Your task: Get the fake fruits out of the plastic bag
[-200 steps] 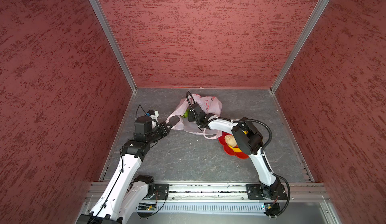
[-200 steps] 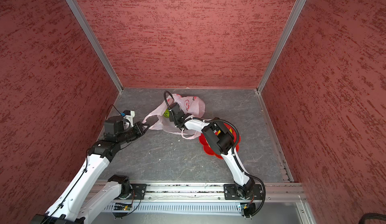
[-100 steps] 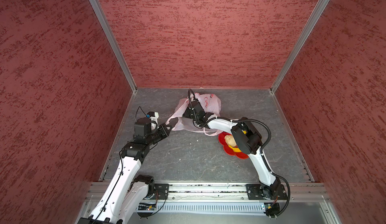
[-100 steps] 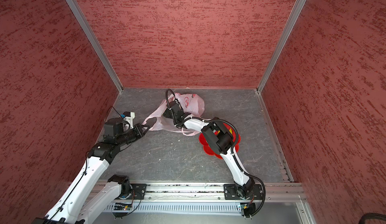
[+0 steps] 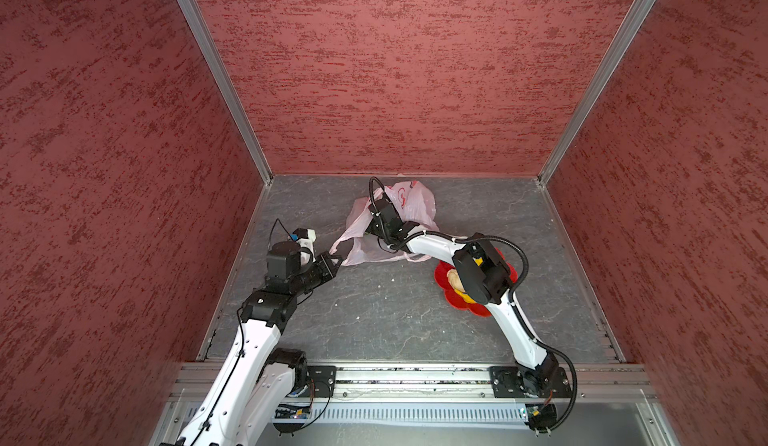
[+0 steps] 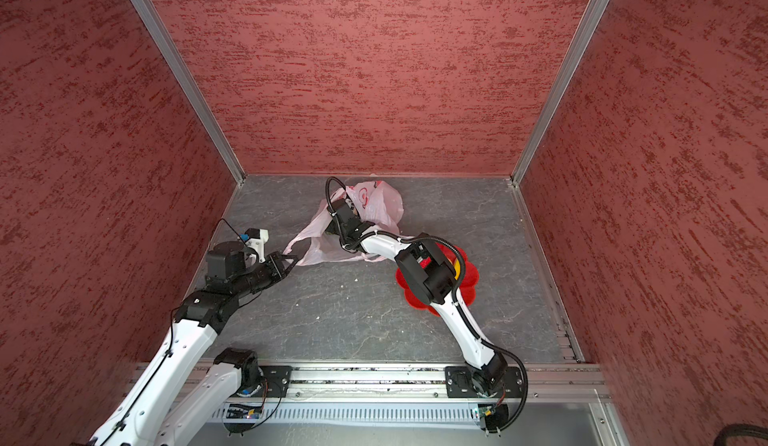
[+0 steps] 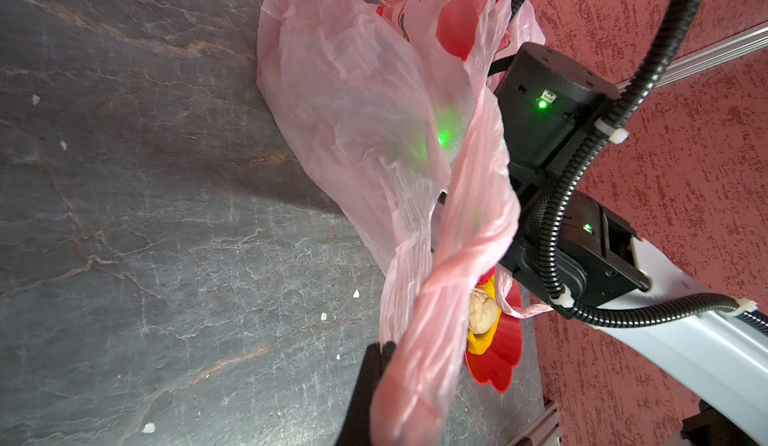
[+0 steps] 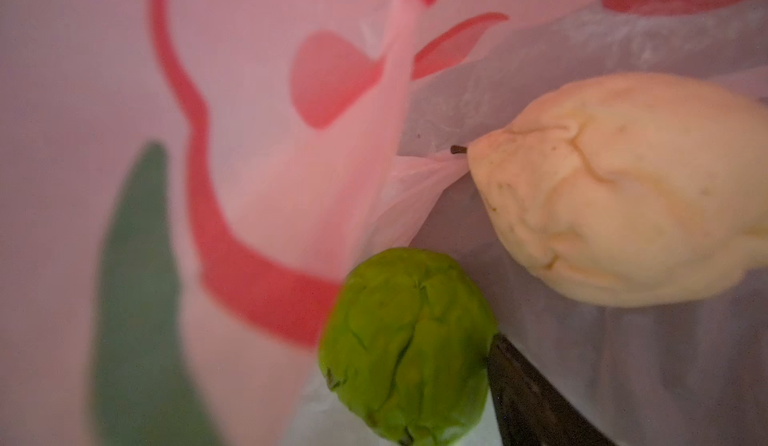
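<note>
The plastic bag (image 5: 415,204) (image 6: 384,204) lies crinkled near the back wall. My left gripper (image 5: 336,260) (image 6: 291,261) is shut on one twisted loop handle (image 7: 436,340) and holds it stretched out. My right gripper (image 5: 370,231) (image 6: 332,229) reaches into the bag's mouth, jaws open. Inside, in the right wrist view, a green ball (image 8: 407,348) rests against one dark finger (image 8: 528,402); the other finger is hidden by film. A pale beige lumpy fruit (image 8: 623,190) lies beyond it.
A red flower-shaped dish (image 5: 457,304) (image 6: 471,275) (image 7: 498,360) sits right of the bag, partly under my right arm. It holds a beige lumpy fruit (image 5: 453,279) (image 7: 482,315) and a yellow one (image 7: 478,344). Red walls close three sides; a metal rail runs along the front.
My right gripper has pushed deeper into the bag towards the back wall and its jaws have spread. The bag has shifted back a little. My left gripper keeps the handle.
</note>
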`<action>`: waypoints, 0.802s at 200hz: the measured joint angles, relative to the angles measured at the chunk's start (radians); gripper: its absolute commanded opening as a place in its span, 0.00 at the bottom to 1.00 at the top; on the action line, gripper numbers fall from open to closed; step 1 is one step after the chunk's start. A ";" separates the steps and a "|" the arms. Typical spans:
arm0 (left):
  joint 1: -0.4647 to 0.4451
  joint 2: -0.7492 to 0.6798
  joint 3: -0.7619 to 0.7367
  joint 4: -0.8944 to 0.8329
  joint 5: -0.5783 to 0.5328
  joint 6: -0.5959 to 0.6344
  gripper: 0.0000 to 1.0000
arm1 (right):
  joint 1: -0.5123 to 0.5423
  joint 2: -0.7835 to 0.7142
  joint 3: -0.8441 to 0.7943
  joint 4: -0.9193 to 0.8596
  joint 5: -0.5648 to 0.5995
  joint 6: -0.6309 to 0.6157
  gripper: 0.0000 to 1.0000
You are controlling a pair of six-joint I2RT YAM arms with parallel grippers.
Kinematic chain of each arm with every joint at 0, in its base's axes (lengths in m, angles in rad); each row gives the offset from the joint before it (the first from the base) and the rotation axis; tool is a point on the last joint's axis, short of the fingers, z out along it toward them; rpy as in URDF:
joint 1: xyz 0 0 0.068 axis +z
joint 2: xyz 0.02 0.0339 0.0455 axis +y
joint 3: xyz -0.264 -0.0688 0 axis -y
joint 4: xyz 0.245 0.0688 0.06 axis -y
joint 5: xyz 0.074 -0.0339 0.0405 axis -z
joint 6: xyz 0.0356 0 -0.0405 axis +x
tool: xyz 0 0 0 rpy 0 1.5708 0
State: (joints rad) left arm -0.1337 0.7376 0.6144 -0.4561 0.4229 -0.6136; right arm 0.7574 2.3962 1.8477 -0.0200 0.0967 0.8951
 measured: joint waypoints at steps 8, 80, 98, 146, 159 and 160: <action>0.000 0.000 -0.006 0.002 0.003 -0.002 0.00 | 0.000 0.006 0.011 -0.007 0.000 0.005 0.80; 0.000 -0.012 -0.049 0.008 0.021 -0.019 0.00 | 0.000 0.075 0.077 -0.033 -0.011 0.024 0.80; 0.000 -0.012 -0.053 0.010 0.023 -0.024 0.00 | 0.000 0.081 0.086 -0.038 -0.011 0.030 0.80; 0.000 -0.013 -0.056 0.011 0.025 -0.026 0.00 | 0.000 0.093 0.105 -0.039 -0.011 0.041 0.75; 0.000 -0.015 -0.056 0.011 0.025 -0.027 0.00 | 0.000 0.095 0.106 -0.039 -0.011 0.044 0.72; 0.000 -0.015 -0.056 0.011 0.025 -0.027 0.00 | 0.000 0.095 0.106 -0.039 -0.011 0.043 0.72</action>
State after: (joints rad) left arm -0.1341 0.7223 0.5587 -0.4450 0.4480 -0.6403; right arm 0.7574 2.4912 1.9533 -0.0589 0.0860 0.9386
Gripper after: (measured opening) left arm 0.047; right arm 0.747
